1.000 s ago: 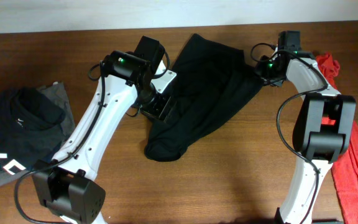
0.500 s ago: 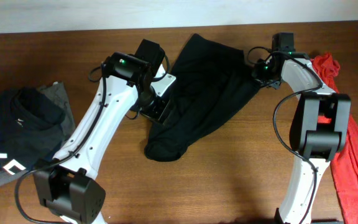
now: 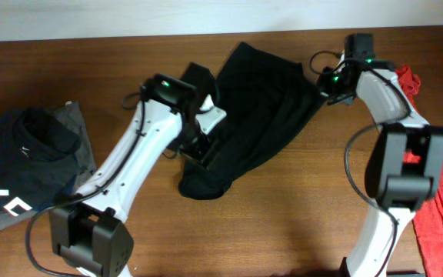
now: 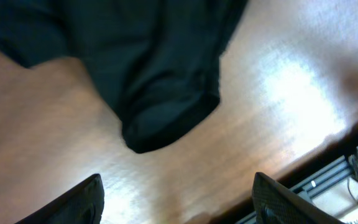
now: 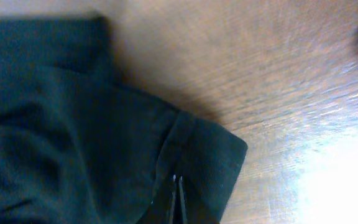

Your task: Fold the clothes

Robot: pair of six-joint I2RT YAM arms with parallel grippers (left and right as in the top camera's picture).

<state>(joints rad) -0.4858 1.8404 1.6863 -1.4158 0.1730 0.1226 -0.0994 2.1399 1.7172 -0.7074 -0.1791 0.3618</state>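
Note:
The clothes in play are one large plain black garment point(image 3: 260, 115), lying crumpled across the middle of the brown table point(image 3: 283, 223). My left gripper point(image 3: 198, 146) hovers over its left edge, open and holding nothing. In the left wrist view its fingers point(image 4: 86, 199) stand far apart above bare wood, with a folded black end of the garment point(image 4: 160, 81) ahead of them. My right gripper point(image 3: 324, 86) is at the garment's right corner. In the right wrist view its fingertips point(image 5: 177, 182) are pressed together on the black hem point(image 5: 204, 149).
A dark navy garment with white lettering point(image 3: 14, 165) lies on a grey one point(image 3: 74, 119) at the left. A red cloth point(image 3: 437, 200) runs down the right edge. The table's near edge with metal rails point(image 4: 347, 168) shows in the left wrist view.
My right gripper has closed on the garment's right corner. My left arm has shifted a little toward the table's near edge over the garment, still open.

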